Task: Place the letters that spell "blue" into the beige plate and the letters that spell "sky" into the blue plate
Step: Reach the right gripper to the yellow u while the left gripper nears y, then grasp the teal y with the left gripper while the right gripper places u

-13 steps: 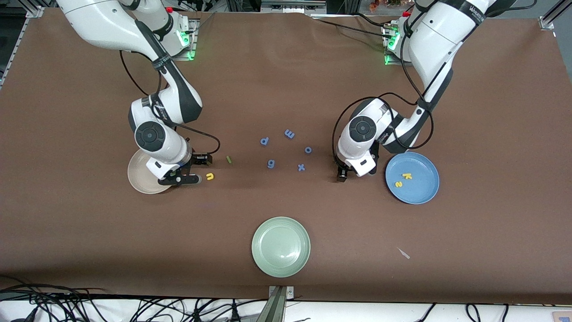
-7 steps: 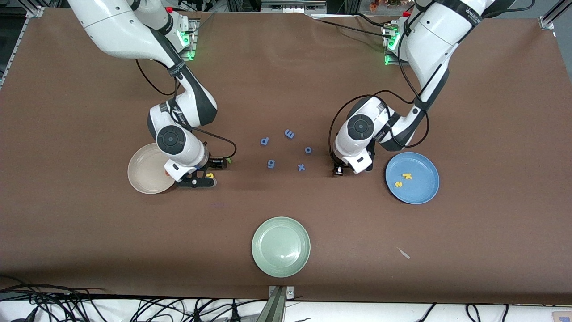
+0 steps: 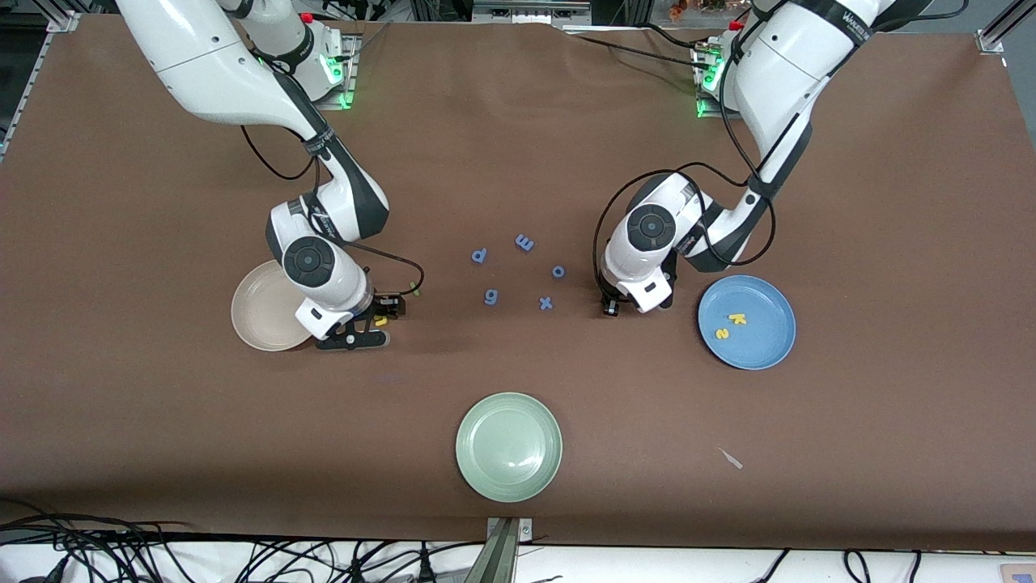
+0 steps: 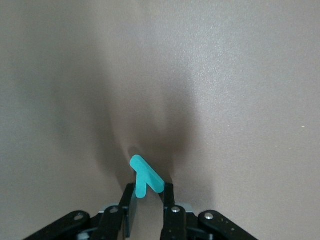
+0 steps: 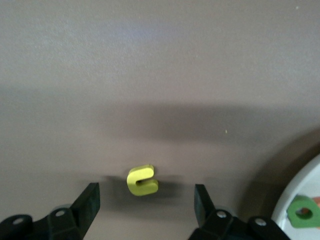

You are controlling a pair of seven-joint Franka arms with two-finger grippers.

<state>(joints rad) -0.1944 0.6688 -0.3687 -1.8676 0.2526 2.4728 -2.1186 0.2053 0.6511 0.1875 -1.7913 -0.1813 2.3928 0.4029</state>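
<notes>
Hidden or partial: the right arm's wrist covers the edge of the beige plate [image 3: 257, 312] toward the tabletop's middle, so its contents don't show from the front. The right wrist view catches only a sliver of that plate's rim [image 5: 306, 192], with a green b [image 5: 301, 212] lying in it and a trace of orange at the frame edge, too cut off to name. The thin green l [image 3: 414, 288] is mostly masked by the right arm's cable. The left gripper [image 3: 613, 307] is largely under its own wrist in the front view.

Left gripper, wrist view [image 4: 145, 196]: fingers closed on the fork of a teal y [image 4: 146, 179], down at the brown tabletop [image 3: 850, 202], between the periwinkle letters and the blue plate [image 3: 757, 348]. The y's stem sticks out past the fingertips; it is tiny, flat foam, bright teal.

Right gripper [image 5: 145, 200]: fingers spread wide, holding nothing, straddling a yellow u [image 5: 142, 180] that lies flat on the tabletop just beside the beige plate. From the front only a bit of that u [image 3: 380, 321] shows past the gripper [image 3: 362, 328].

Blue plate: round, shallow, holds a yellow k [image 3: 736, 318] and a yellow s [image 3: 721, 333], close together.

Five periwinkle letters [image 3: 490, 297] are scattered at mid-tabletop. A pale green plate [image 3: 508, 446] sits nearer the front camera, and a small pale scrap [image 3: 732, 458] lies toward the left arm's end.
</notes>
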